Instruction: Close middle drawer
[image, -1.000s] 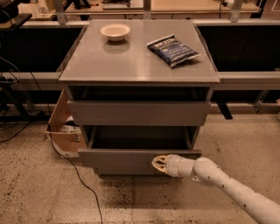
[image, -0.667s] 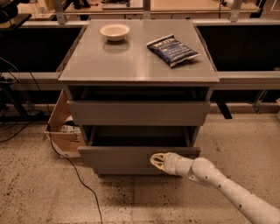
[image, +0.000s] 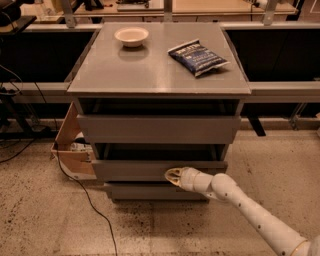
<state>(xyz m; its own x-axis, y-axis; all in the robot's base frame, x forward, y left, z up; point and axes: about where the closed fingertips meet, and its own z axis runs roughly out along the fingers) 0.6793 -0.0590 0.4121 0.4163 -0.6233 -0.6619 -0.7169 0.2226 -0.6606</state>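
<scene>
Gripper: cream-coloured gripper (image: 173, 176) on a white jointed arm (image: 250, 216), touching the drawer front just right of its centre.
Gripper state: closed; nothing seen in its hold.
Middle drawer: wide grey metal middle drawer (image: 135, 170), second of 3 fronts, dark gap above it.
Cabinet top: flat grey cabinet top (image: 150, 75) carries 1 round white bowl (image: 131, 36) and 1 blue snack bag (image: 198, 57), well apart.
Left side: brown cardboard box (image: 70, 152) beside the cabinet.

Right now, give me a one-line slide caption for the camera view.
Hand at the front of the middle drawer, which is partly open.
</scene>
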